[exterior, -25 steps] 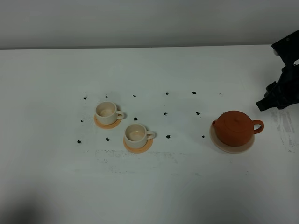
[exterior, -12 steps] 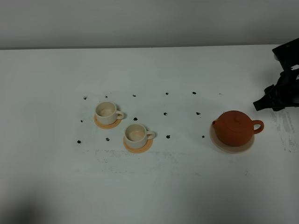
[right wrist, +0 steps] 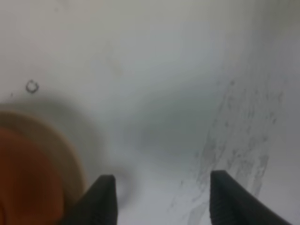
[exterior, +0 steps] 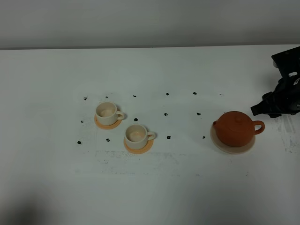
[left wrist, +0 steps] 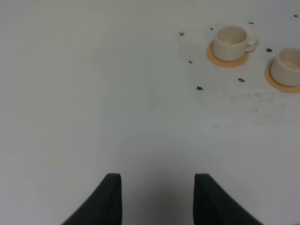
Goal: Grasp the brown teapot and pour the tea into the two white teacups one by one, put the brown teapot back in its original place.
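The brown teapot [exterior: 236,128] sits upright on its pale beige disc, the original place [exterior: 233,149], at the right, handle pointing right. Both white teacups [exterior: 107,113] [exterior: 136,136] stand on orange coasters at the left. My right gripper [exterior: 259,109] hovers just behind and to the right of the teapot's handle, open and holding nothing. The right wrist view shows the right gripper [right wrist: 159,197] over bare table, with the teapot [right wrist: 23,178] and disc [right wrist: 61,145] blurred at one side. My left gripper [left wrist: 157,197] shows parted fingers with nothing between them, far from the teacups [left wrist: 231,42] [left wrist: 289,68].
Small black dots [exterior: 166,114] mark the white table between the cups and the teapot. Grey scuff marks [exterior: 286,129] lie on the table right of the teapot. The table's back edge meets a grey wall.
My right gripper has come slightly forward and left, closer to the teapot's handle. Teapot and cups have not moved.
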`<state>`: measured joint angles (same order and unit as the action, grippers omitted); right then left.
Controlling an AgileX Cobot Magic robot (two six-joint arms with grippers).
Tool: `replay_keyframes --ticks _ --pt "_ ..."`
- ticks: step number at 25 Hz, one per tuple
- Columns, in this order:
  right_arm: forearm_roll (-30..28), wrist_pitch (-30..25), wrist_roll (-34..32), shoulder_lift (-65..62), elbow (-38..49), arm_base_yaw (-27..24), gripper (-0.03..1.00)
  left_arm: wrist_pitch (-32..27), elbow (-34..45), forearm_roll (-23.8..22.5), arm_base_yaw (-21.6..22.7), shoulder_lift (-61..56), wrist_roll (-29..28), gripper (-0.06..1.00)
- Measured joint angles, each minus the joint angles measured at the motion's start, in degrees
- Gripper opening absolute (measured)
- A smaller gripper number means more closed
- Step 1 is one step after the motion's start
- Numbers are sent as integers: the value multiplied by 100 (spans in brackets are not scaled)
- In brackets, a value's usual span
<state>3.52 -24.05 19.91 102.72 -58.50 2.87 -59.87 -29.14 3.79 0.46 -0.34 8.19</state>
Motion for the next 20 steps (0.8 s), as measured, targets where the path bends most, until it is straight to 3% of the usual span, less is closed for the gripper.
replay_keyframes --ticks 20 --pt "426 -417 -19 0 0 0 43 0 0 0 0 0 0 37"
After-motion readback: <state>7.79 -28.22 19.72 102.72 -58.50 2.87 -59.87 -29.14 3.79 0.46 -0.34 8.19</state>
